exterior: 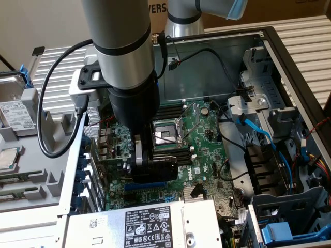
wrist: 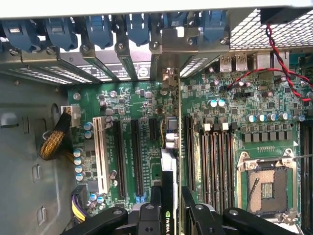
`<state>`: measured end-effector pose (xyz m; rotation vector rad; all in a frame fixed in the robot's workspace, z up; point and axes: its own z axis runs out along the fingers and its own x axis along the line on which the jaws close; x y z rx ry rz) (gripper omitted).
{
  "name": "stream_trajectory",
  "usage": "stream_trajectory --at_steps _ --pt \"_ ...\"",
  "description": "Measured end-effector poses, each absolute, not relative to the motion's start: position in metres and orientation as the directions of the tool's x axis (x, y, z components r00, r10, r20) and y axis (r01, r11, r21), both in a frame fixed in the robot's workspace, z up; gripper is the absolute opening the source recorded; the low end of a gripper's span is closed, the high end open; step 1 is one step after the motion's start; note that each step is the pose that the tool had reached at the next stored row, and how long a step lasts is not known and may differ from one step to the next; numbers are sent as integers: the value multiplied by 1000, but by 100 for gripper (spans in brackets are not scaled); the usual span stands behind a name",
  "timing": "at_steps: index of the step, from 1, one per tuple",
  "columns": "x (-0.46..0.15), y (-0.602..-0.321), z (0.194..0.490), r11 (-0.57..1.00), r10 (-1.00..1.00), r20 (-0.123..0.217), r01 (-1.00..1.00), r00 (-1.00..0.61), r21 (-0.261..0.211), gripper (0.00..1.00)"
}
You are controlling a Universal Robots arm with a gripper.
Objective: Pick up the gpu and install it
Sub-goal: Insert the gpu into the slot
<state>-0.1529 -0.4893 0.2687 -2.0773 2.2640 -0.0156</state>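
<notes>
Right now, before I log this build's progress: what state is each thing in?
Claw: shut on the graphics card.
Graphics card: on edge, over the motherboard.
Computer case: open, side panel off.
Processor socket: empty.

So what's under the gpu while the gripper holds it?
The green motherboard with its long black expansion slots lies beneath the gpu, which the gripper grips edge-on. Whatever sits directly below the card is covered by it.
</notes>
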Motion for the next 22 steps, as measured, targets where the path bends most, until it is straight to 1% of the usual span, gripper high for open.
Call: stream_trajectory --at_steps 22 --pt "-152 -488 269 65 -997 -40 -996 -62 -54 26"
